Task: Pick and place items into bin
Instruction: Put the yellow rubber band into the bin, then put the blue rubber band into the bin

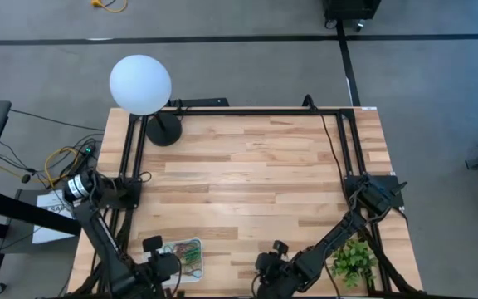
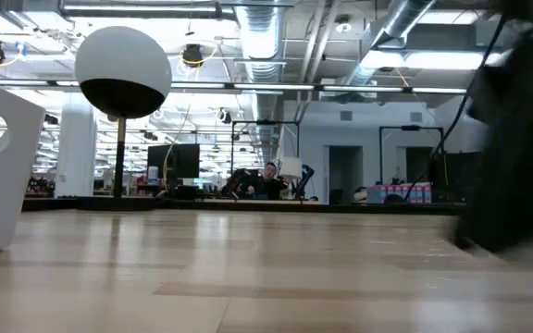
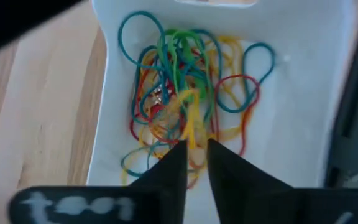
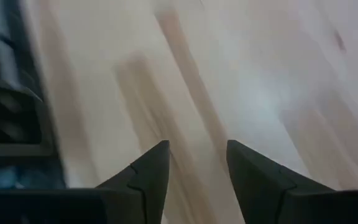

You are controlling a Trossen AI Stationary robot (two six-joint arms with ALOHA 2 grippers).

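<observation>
A white globe lamp point(image 1: 140, 83) stands at the table's point(image 1: 247, 183) far left corner, and a green plant point(image 1: 354, 259) sits at the near right edge beside the right arm. The white bin point(image 3: 303, 93) lies at the near left edge, with a tangle of coloured rubber bands point(image 3: 185, 106) inside. The left gripper point(image 3: 196, 163) hangs just over that tangle, its fingers nearly together with only a narrow slit between them; whether they pinch a band I cannot tell. The right gripper point(image 4: 196, 163) hovers over bare wood near the front, fingers spread and empty.
</observation>
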